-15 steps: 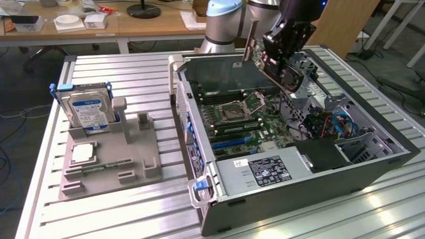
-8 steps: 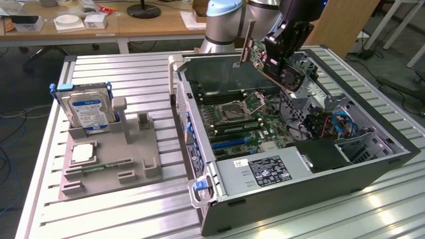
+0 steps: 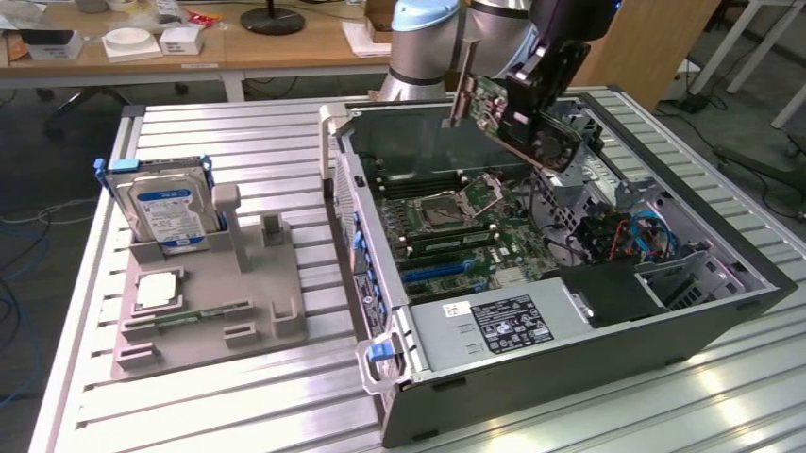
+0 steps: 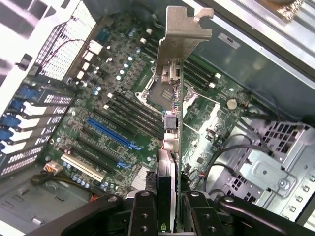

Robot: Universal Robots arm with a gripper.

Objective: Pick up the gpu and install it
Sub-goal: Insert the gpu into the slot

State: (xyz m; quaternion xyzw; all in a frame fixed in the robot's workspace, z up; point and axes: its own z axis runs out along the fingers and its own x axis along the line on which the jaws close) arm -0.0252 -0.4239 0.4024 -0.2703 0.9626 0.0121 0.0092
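Observation:
The gpu (image 3: 504, 118), a green card with a silver bracket (image 3: 461, 85) on one end, hangs tilted in the air above the open computer case (image 3: 554, 377). My gripper (image 3: 545, 106) is shut on it, over the far part of the case. In the wrist view the gpu (image 4: 171, 162) runs edge-on between my two black fingers (image 4: 142, 214), its silver bracket (image 4: 178, 44) pointing away. Below it lies the green motherboard (image 4: 113, 108) with a long blue slot (image 4: 110, 133) and black slots.
A grey fixture (image 3: 208, 302) on the exterior view's left holds a hard drive (image 3: 164, 209) upright, a processor chip (image 3: 160, 290) and a memory stick (image 3: 189, 316). Inside the case sit a power supply (image 3: 504, 326), cables (image 3: 636, 236) and a drive cage (image 4: 275, 167). Slatted metal table (image 3: 226, 406) all around.

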